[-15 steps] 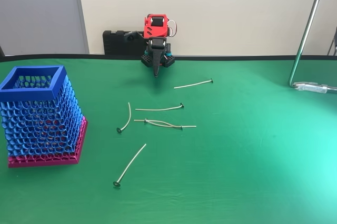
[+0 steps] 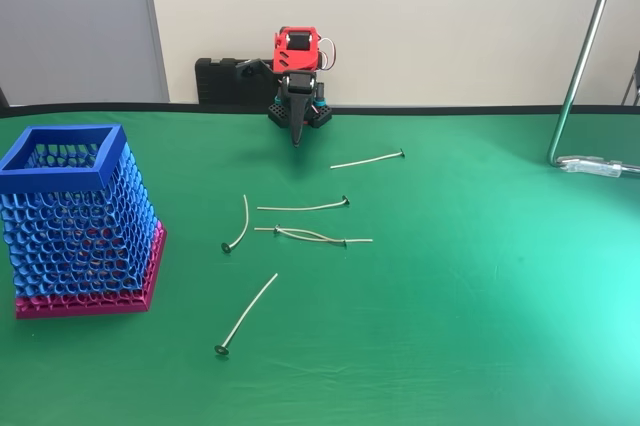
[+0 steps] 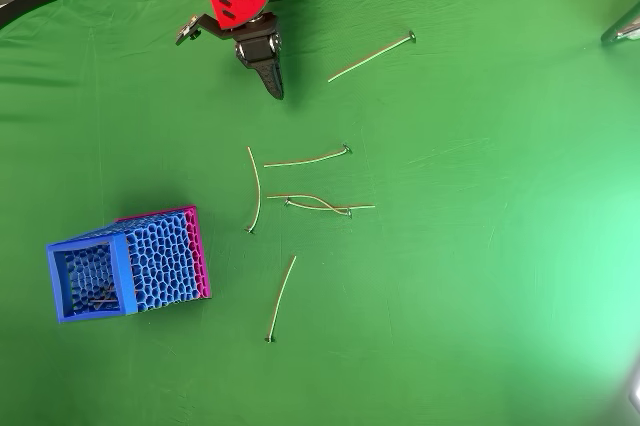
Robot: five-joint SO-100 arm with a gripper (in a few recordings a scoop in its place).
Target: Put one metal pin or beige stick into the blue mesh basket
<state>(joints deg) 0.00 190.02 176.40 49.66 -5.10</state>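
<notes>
While nothing has been lifted yet, I describe the scene from largest thing to smallest.

Table: green cloth-covered table (image 3: pixel 500 276), lit brighter toward the right of the overhead view.

Basket: square tapered blue honeycomb-mesh basket (image 3: pixel 125 271) with a solid blue rim and magenta-pink base, standing upright at the left of the fixed view (image 2: pixel 80 216), well apart from my arm.

Arm: red and black arm folded low over its base at the far edge of the table, forearm tipped down toward the cloth.

Gripper: dark pointed two-finger gripper (image 3: pixel 272 81), aimed at the pins; its fingers look pressed together into one tip and hold nothing.

Pins: six thin pale beige pins lie loose on the cloth between gripper and basket.

Key relation: I judge the upper right beige pin with a tiny dark head (image 3: pixel 370 56) the nearest; it sits just right of the gripper tip in the overhead view, long axis slanting up to the right (image 2: pixel 366 160).

Next move: I would open the fingers, turn them across that axis, then descend.
</notes>
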